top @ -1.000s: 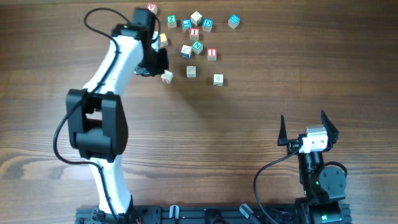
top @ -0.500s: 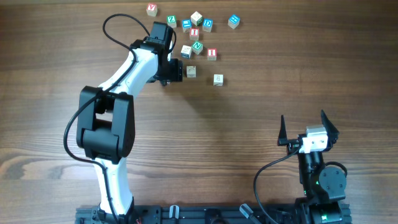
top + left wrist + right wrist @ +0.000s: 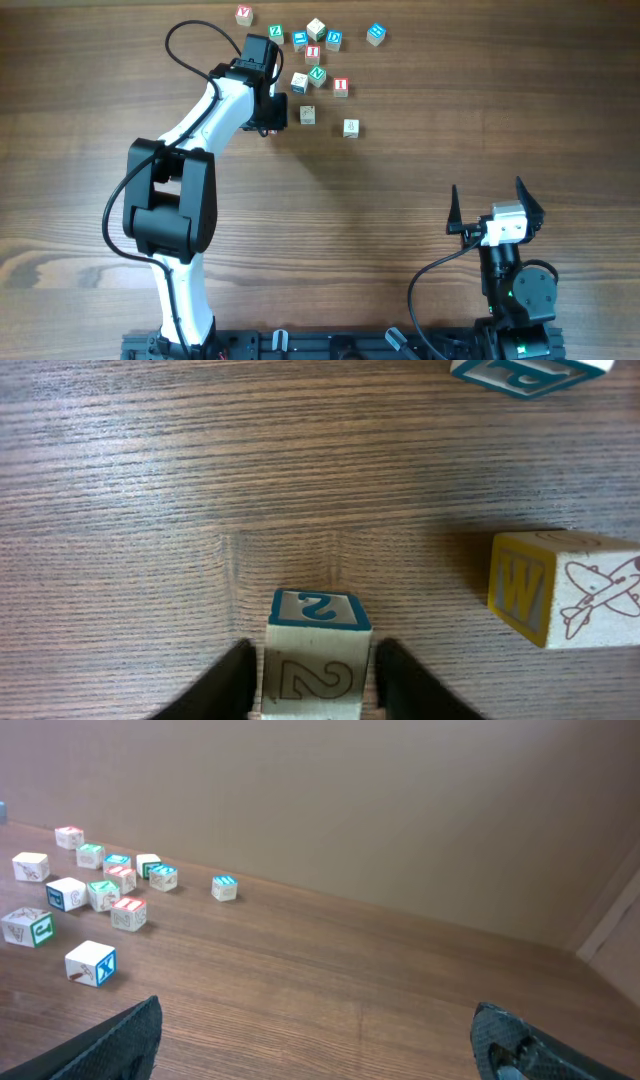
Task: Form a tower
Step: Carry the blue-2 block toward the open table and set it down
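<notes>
Small pale wooden letter cubes lie singly at the table's far side, among them a red "I" cube point(image 3: 313, 53) and a green "N" cube point(image 3: 317, 74). No tower is in view. My left gripper point(image 3: 272, 112) reaches into the left of this cluster. In the left wrist view a cube marked with a blue "2" point(image 3: 318, 610) rests on the table between the left gripper's point(image 3: 315, 652) black fingers. They stand close on either side with thin gaps. My right gripper point(image 3: 486, 190) hangs wide open over bare wood at the near right, holding nothing point(image 3: 315, 1020).
A yellow "W" cube point(image 3: 560, 595) sits just right of the "2" cube, and another blue "2" cube point(image 3: 530, 372) lies farther off. Two plain cubes point(image 3: 308, 115) point(image 3: 350, 127) lie nearest the table's middle. A red "V" cube point(image 3: 244, 14) sits apart at the far left.
My left arm has swung right into the cluster. Its jaws widened, then narrowed round the "2" cube. The right arm has not moved.
</notes>
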`<action>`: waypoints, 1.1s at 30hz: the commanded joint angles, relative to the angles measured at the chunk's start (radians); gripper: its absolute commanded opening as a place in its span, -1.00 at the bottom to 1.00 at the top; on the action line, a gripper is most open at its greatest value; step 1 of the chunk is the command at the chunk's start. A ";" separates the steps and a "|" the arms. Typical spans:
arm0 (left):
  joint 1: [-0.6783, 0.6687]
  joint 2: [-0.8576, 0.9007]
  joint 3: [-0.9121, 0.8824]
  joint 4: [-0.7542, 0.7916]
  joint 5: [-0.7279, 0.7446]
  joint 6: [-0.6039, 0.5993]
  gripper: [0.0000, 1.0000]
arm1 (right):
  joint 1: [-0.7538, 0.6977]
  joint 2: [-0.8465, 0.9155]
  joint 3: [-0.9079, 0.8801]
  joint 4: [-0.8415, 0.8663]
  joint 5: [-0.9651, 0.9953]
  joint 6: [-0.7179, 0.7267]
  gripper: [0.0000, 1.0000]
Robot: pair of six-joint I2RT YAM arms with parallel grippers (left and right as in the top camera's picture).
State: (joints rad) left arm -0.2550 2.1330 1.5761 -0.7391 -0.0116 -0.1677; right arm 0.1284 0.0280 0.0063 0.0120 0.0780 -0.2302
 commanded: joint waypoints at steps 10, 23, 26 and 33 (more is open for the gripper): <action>0.003 -0.017 -0.005 -0.039 -0.016 0.004 -0.71 | 0.003 -0.005 -0.001 0.002 -0.016 -0.005 1.00; 0.003 -0.606 -0.005 -0.409 -0.016 -0.186 -0.57 | 0.003 -0.005 -0.001 0.002 -0.016 -0.006 1.00; -0.003 -0.599 -0.095 -0.423 -0.016 -0.274 -0.56 | 0.003 -0.005 -0.001 0.002 -0.016 -0.006 1.00; -0.042 -0.580 -0.602 0.079 -0.023 -0.527 -0.52 | 0.003 -0.005 -0.001 0.002 -0.016 -0.006 0.99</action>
State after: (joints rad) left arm -0.2806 1.5360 1.1072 -0.7738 -0.0185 -0.5652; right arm 0.1284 0.0288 0.0063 0.0128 0.0780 -0.2302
